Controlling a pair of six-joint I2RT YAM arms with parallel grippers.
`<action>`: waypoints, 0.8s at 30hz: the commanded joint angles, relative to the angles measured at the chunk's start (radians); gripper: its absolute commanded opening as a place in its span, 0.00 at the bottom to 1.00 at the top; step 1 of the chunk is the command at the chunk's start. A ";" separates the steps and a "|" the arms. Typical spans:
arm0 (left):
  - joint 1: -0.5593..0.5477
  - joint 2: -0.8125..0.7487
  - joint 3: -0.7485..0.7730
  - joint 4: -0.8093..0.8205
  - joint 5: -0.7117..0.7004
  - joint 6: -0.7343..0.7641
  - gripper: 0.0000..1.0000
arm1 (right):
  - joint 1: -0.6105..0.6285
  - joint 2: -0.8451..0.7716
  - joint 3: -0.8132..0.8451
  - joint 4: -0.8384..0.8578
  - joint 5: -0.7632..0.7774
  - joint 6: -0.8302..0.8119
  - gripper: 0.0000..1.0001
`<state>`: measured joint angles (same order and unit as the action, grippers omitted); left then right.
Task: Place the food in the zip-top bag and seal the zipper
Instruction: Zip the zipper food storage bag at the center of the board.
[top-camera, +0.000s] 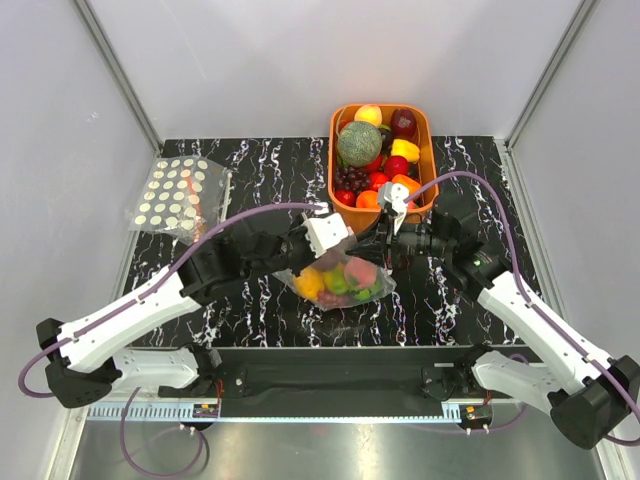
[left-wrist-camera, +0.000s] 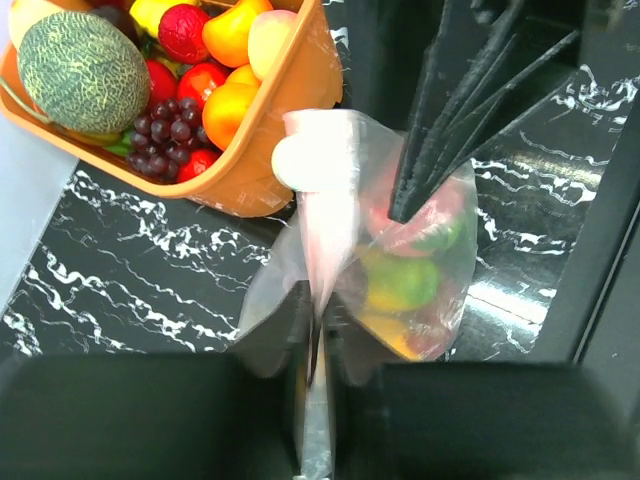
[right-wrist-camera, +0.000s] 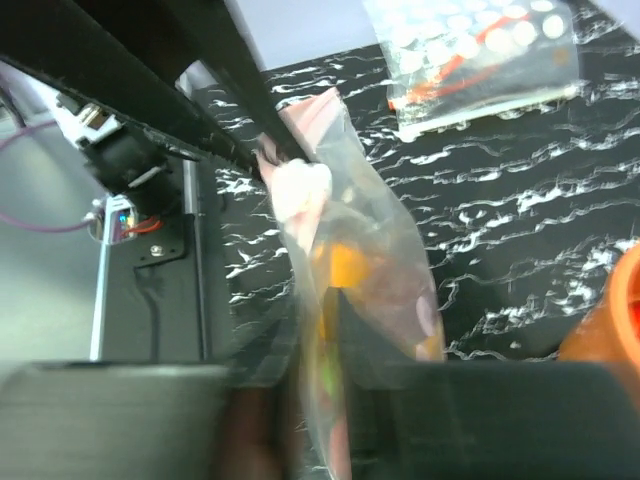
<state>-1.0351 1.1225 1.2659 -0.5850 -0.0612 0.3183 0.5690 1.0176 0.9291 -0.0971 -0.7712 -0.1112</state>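
**Filled bag gripped at both sides, seal to be pressed**

Over the middle of the worktop (top-camera: 250, 160), the zip-top bag (top-camera: 345, 280) is gripped from two sides. The left end effector (left-wrist-camera: 318, 300) is clenched on its film, and the right end effector (right-wrist-camera: 320, 310) appears closed on it opposite. The zipper (left-wrist-camera: 327, 235) is judged best sealed with the strip pulled taut and one grip slid along it. The orange basket (top-camera: 432, 150) at the back is heaped with melon, grapes and other fruit. The bag is loaded with green, yellow and red pieces (left-wrist-camera: 400, 280)
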 joint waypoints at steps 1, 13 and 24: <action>-0.003 -0.023 0.018 0.048 -0.019 -0.027 0.22 | 0.003 0.013 0.034 0.046 -0.096 0.022 0.11; 0.013 0.064 0.344 -0.168 0.060 -0.188 0.87 | 0.003 0.001 0.020 0.007 -0.137 0.010 0.02; 0.015 0.140 0.414 -0.251 0.328 -0.102 0.66 | 0.003 0.007 0.045 -0.012 -0.115 0.013 0.04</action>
<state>-1.0218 1.2770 1.6611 -0.8310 0.1776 0.1772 0.5690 1.0393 0.9291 -0.1211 -0.8768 -0.0971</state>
